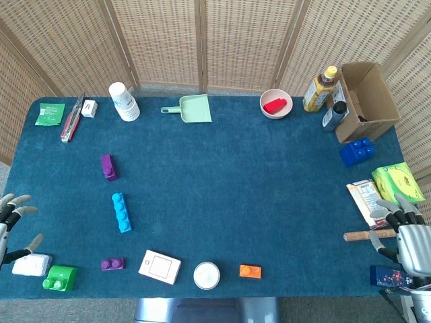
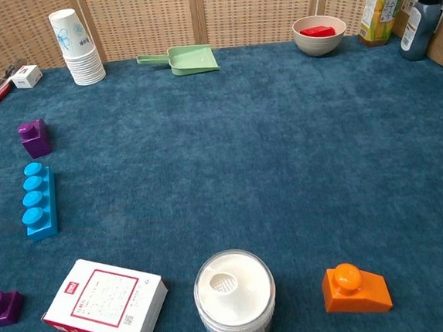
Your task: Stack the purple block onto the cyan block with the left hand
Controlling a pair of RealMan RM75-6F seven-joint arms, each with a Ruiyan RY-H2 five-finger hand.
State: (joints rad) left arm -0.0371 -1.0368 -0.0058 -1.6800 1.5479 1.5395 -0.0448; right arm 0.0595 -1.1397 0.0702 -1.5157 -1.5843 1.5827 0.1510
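Two purple plastic blocks on the blue carpeted worktop. The tall single-stud purple block stands near the left side; a flat two-stud purple brick lies by the front edge. One cyan four-stud plastic block lies just in front of the tall purple one, apart, not touching, studs up, long axis running front to back.

Left hand sits off the front-left corner, fingers spread apart, holding nothing. Right hand is at the right edge, fingers loosely apart, nothing in them; it sits over a wooden handle in the view, contact unclear.

Other items, one each: white paper cup stack, pale green plastic dustpan, beige bowl w/ a red piece inside, open cardboard box, dark blue brick, orange brick, green brick, white card box, round white-lidded jar.

Centre of the worktop is bare carpet; clutter keeps to the edges. Both task blocks have open carpet all round them.
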